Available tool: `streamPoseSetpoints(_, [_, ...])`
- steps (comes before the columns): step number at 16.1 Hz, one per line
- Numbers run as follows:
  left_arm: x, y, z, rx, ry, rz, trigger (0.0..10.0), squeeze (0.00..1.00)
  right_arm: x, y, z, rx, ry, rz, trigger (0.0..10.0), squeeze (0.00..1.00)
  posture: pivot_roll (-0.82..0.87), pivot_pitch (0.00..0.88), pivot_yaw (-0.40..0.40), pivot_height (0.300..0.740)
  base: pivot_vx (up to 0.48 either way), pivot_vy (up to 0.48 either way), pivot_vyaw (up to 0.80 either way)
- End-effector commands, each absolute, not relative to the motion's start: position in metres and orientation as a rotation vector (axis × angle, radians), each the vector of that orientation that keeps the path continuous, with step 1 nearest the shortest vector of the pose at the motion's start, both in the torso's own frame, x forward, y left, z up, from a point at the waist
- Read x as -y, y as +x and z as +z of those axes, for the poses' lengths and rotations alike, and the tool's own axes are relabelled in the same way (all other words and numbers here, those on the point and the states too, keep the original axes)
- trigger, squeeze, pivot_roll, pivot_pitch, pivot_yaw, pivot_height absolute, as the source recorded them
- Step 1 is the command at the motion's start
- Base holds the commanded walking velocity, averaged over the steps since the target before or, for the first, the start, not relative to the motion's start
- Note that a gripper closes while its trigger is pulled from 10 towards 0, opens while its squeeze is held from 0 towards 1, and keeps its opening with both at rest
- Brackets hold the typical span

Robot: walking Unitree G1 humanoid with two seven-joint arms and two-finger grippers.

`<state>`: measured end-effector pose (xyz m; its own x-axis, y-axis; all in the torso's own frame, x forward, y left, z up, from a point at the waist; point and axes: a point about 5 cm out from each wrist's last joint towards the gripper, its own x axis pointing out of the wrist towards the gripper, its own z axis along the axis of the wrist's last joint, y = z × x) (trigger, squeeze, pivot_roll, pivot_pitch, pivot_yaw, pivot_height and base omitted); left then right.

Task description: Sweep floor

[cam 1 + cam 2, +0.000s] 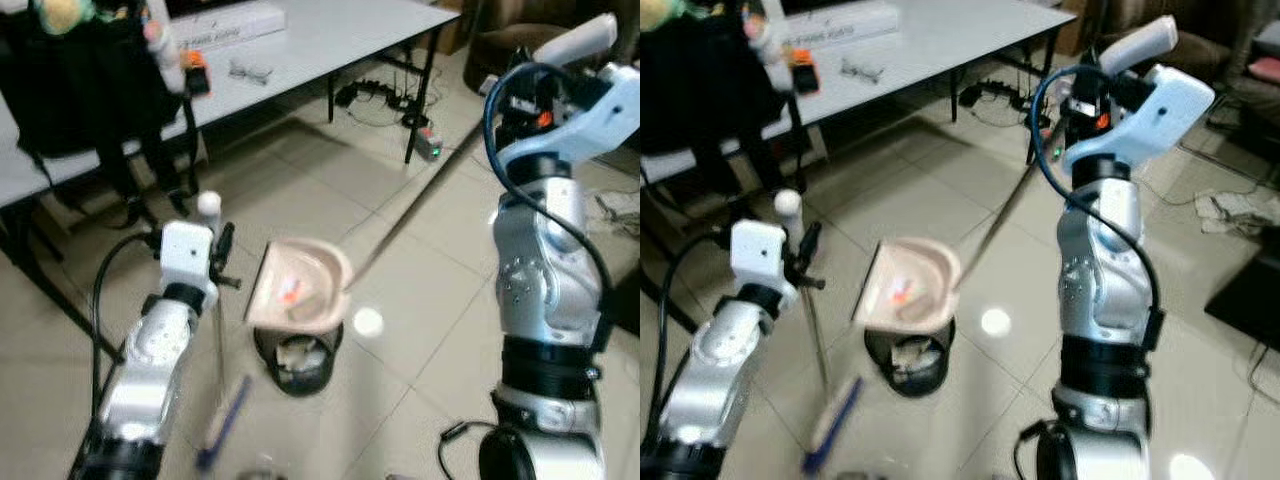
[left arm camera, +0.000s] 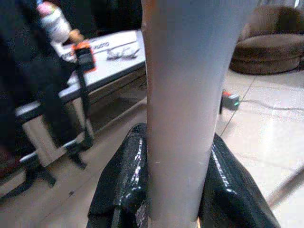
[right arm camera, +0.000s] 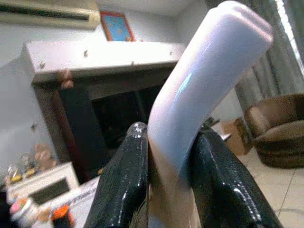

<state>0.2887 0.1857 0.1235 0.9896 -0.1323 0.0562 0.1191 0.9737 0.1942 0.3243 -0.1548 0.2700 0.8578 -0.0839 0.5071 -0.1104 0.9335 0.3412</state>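
While the left tool (image 2: 178, 190) clamps its two black fingers (image 2: 118, 185) around the pale shaft of the broom (image 1: 222, 400), the broom stands nearly upright at the robot's left side, its white handle tip (image 1: 208, 204) poking up above the wrist and its blurred blue-and-pale head resting on the tiled floor (image 1: 300, 190) below. The right tool (image 3: 166, 180) is raised high at the robot's right and is clenched on the curved white grip (image 3: 204, 80) of the dustpan handle (image 1: 410, 210); the long thin pole slants down from there toward the middle of the scene. At its lower end the beige dustpan (image 1: 300, 288) is tipped over a small dark waste bin (image 1: 297, 362), touching or just above its rim, which of the two cannot be told. Some orange and pale scraps lie in the pan, and light-coloured rubbish shows inside the bin. A bright glare spot sits on the tiles just beside the bin. Farther back, a white tabletop (image 1: 330, 40) carries a long white box (image 1: 215, 25) and a pair of glasses (image 1: 250, 71). A power strip (image 1: 428, 145) with cables lies on the floor under it, and a dark backpack sits at the table's near edge.
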Motion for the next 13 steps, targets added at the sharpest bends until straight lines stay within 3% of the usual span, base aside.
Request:
streamPoseSetpoints(1, [-0.189, 0.289, 0.128, 0.087, 0.218, -0.118, 10.0, 0.0, 0.153, 0.32, 0.281, 0.602, 0.402, 0.025, 10.0, 0.0, 0.01, 0.043, 0.034, 0.74, 0.0, 0.0, 0.0])
streamPoseSetpoints(6, [-0.188, 0.29, 0.127, 0.083, 0.223, -0.121, 10.0, 0.0, 0.156, 0.322, 0.281, 0.614, 0.305, 0.027, 10.0, 0.0, 0.01, 0.04, 0.033, 0.74, 0.0, 0.0, 0.0])
streamPoseSetpoints(13, [-0.187, 0.291, 0.126, 0.082, 0.236, -0.122, 10.0, 0.0, 0.113, 0.321, 0.279, 0.728, -0.039, 0.274, 10.0, 0.0, 0.01, 0.039, 0.032, 0.74, 0.0, 0.0, 0.0])
